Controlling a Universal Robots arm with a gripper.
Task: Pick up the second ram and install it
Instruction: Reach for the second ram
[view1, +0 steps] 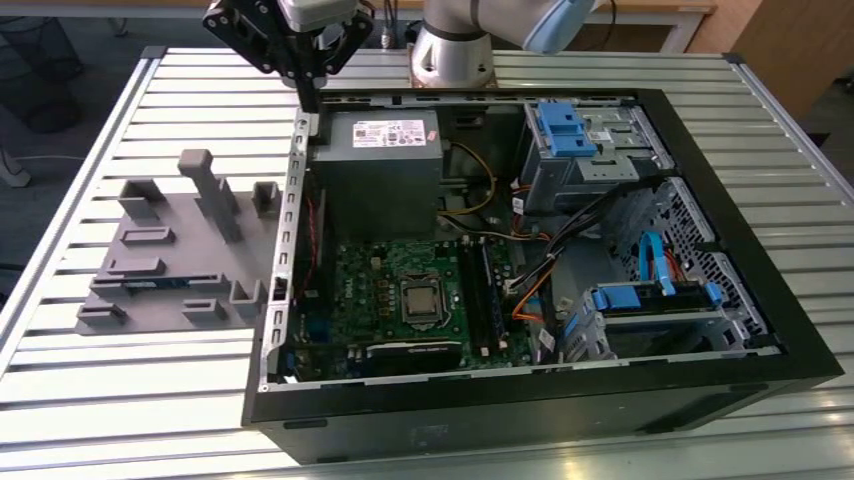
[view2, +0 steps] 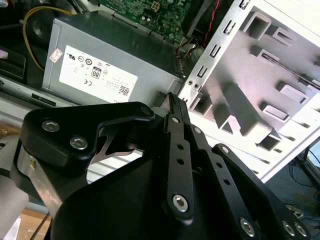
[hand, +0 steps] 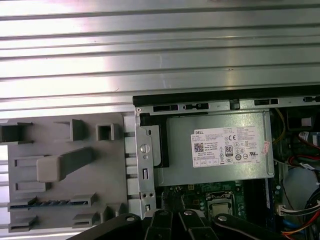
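The gripper (view1: 310, 100), fingers pressed together and empty, hangs above a corner of the case (view1: 534, 395), while the ram (hand: 47, 203) stands on edge in the grey rack (view1: 134, 245) beside it, probably slotted so for pinching from above.

**Gripper Held at Case's Far Corner, Ram Seated in Holder**

An open computer case (view1: 534, 400) is seen on a slatted metal table (view1: 134, 400). At the far side, the gripper (view1: 310, 100) is held just above the case's far corner on the exterior view's left, beside the power supply (view1: 380, 160), with its fingers drawn together into one narrow tip. On the exterior view's left of the case, a grey holder (view1: 174, 262) is laid on the table. The second ram (view1: 158, 283) is lodged in a slot towards the holder's near edge, well apart from the gripper. The green motherboard (view1: 387, 290) is exposed inside the case.
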